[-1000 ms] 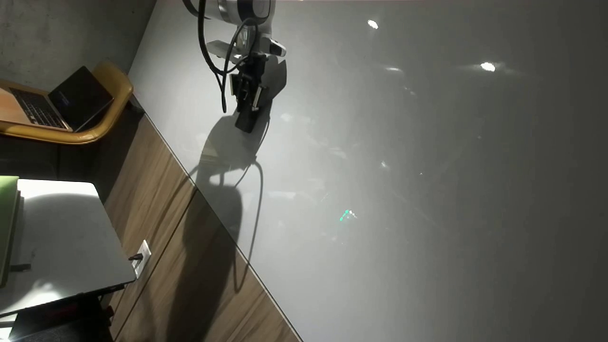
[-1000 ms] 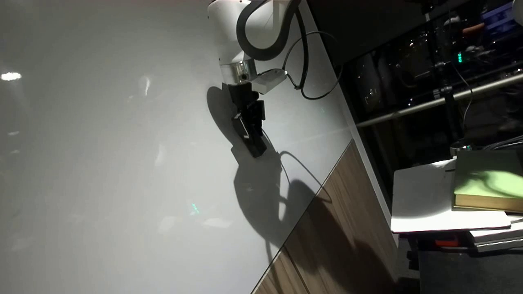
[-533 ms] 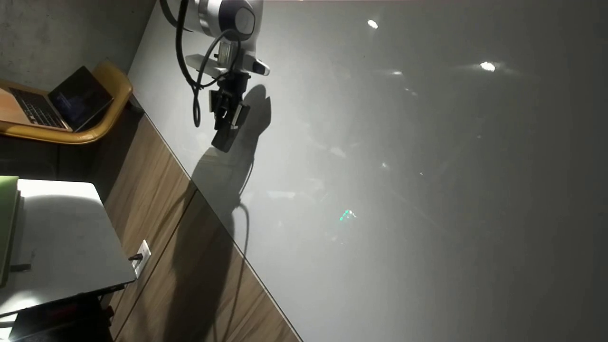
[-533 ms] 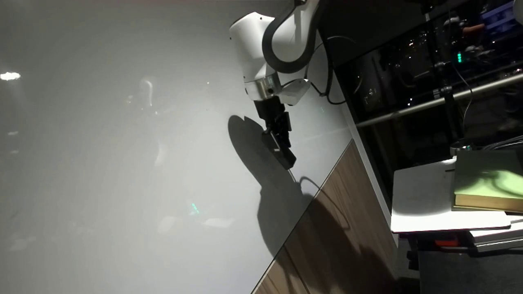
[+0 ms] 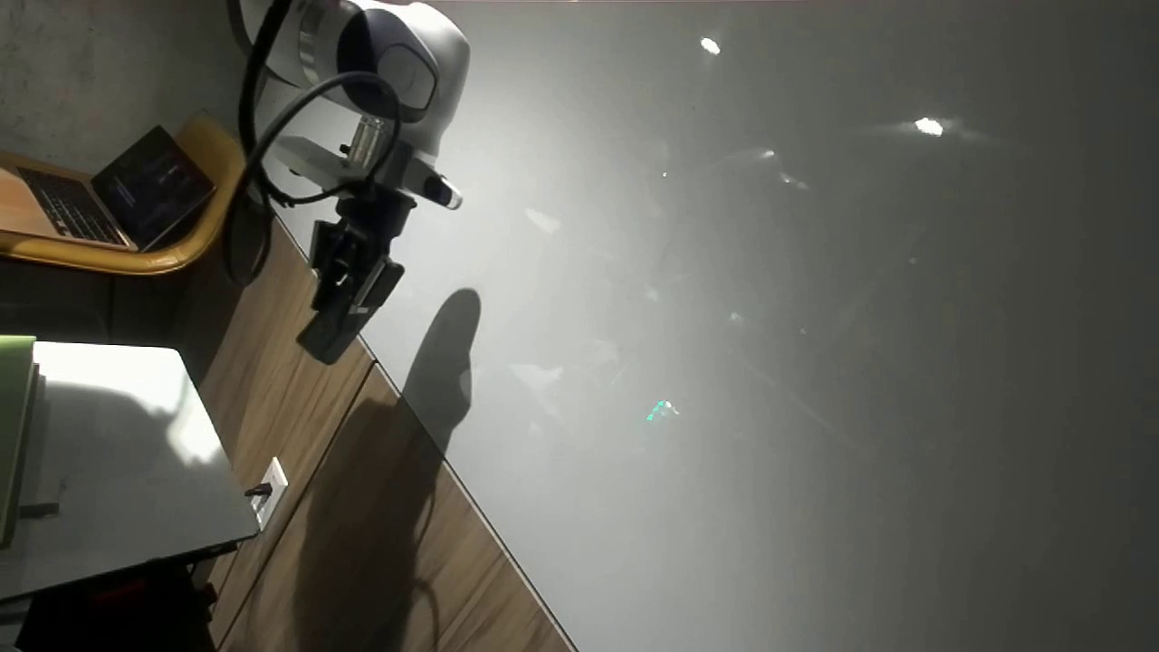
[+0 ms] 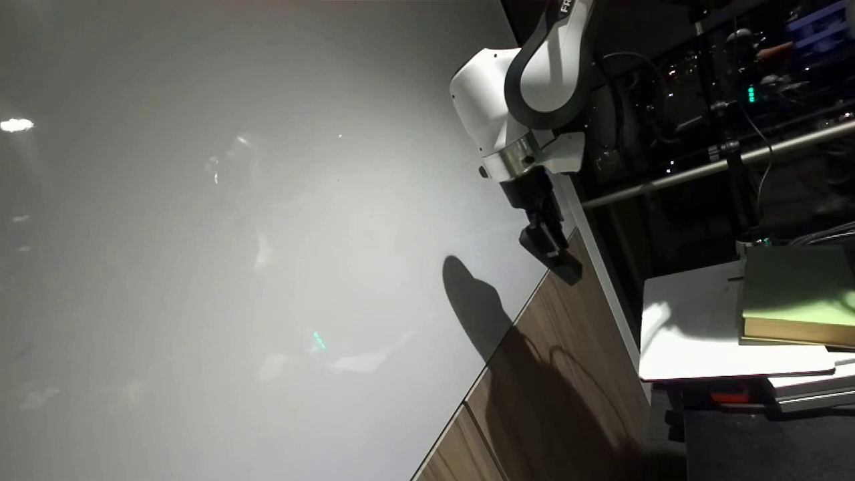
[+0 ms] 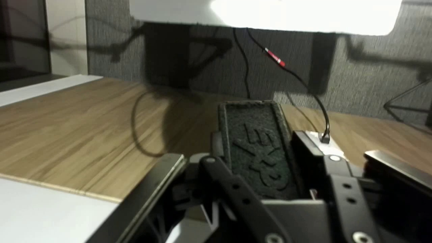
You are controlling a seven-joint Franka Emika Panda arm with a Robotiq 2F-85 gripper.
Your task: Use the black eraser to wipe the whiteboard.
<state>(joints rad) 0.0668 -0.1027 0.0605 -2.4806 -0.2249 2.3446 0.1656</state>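
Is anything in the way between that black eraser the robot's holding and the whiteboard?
Nothing visible stands in the way. In both exterior views the gripper holds the black eraser in front of the wood-grain panel, apart from the whiteboard. The shadow on the whiteboard is no obstacle.

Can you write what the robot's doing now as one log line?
Claw: shut on eraser | eraser: off the whiteboard | behind eraser: wood panel, both exterior views
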